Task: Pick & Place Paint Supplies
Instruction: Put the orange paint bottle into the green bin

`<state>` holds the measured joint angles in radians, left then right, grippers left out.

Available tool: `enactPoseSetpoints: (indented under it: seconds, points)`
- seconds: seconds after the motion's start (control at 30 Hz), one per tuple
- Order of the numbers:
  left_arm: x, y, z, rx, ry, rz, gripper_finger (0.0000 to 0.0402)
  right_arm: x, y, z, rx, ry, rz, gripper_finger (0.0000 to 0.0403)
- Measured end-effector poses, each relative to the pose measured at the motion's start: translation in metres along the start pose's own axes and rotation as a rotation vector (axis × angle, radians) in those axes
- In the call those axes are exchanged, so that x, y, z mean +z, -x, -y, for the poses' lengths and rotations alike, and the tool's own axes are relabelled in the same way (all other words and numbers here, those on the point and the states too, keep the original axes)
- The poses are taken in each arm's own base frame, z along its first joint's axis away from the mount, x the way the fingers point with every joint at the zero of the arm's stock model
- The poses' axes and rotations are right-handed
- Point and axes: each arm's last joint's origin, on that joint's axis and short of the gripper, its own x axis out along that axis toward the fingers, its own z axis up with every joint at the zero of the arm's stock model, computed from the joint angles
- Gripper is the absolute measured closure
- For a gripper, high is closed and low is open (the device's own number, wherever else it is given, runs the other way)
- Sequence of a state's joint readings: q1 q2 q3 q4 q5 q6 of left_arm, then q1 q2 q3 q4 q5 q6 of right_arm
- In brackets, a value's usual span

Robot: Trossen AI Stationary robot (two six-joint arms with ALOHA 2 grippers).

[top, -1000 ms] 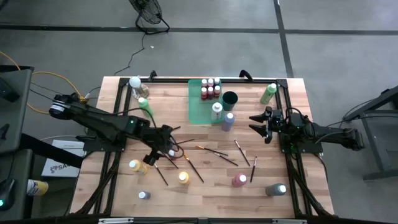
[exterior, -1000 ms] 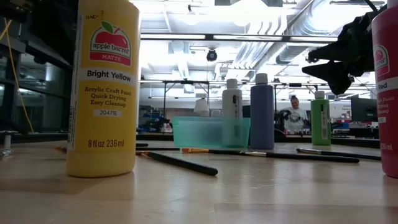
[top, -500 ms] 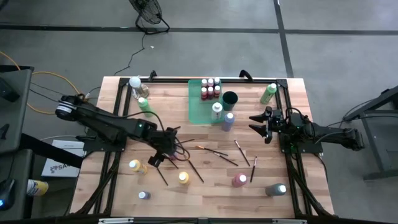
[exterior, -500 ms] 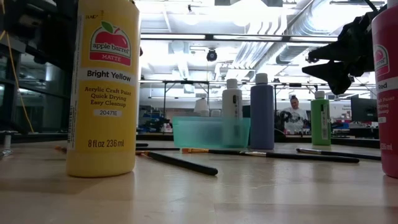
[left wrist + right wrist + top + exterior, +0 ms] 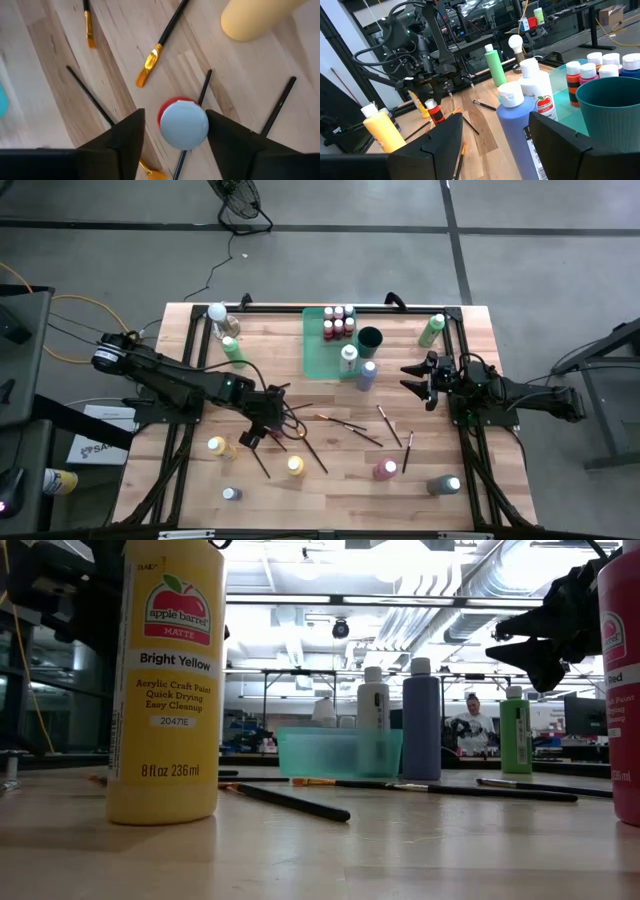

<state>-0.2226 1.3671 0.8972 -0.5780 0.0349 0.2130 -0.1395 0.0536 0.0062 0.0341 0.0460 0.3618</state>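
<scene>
Shifted a little toward the table's middle since a second ago, and narrowed: left gripper now down over the red bottle, fingers either side of its white cap, not yet gripping, a sliver of gap showing on one side only. Standing upright on the table, that bottle, left of centre, among scattered brushes, near the yellow bottle. Unchanged: right gripper, spread wide, empty, hovering near the right edge beside the blue bottle.

Risks, as judged from here:
- One finger nearer the cap than the other. Closing like this likely to shove the bottle sideways before the second finger meets it; could tip it.
- Round, smooth cap under flat fingers: little to bite on. Could slip or twist out on the lift if held on the cap alone; lower on the body looks safer.
- Thin brush handles touching or just beside the bottle's foot. Could get dragged, rolled, or flicked when the bottle moves; cannot tell whether any lies under it.
- Yellow bottle close by: easy to nudge with a wide swing.

Materials and shapes:
- Bottles: narrow plastic cylinders, glossy, with domed white caps.
- Brushes: slim round sticks, dark lacquered handles, brassy ferrules, orange-tinted tips; bound to roll.
- Table: pale wooden planks, visible grain, smooth finish.
- Tray: translucent green plastic, shallow, at the far middle, already carrying several small bottles.
</scene>
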Motion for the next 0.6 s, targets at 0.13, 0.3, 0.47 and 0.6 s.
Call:
enactPoseSetpoints:
  seconds: [0.13,0.3,0.47,0.6]
  points:
    - [0.000,0.000,0.000,0.001,0.012,0.003,0.0240,0.000,0.000,0.000,0.000,0.000,0.000,0.0180]
    - [0.000,0.000,0.000,0.001,0.038,0.003,0.0274,0.000,0.000,0.000,0.000,0.000,0.000,0.0180]
    - [0.000,0.000,0.000,0.000,0.073,0.003,0.0286,0.000,0.000,0.000,0.000,0.000,0.000,0.0180]
    - [0.006,0.011,-0.001,0.005,0.118,0.016,0.0284,0.000,0.000,0.000,0.000,0.000,0.000,0.0180]
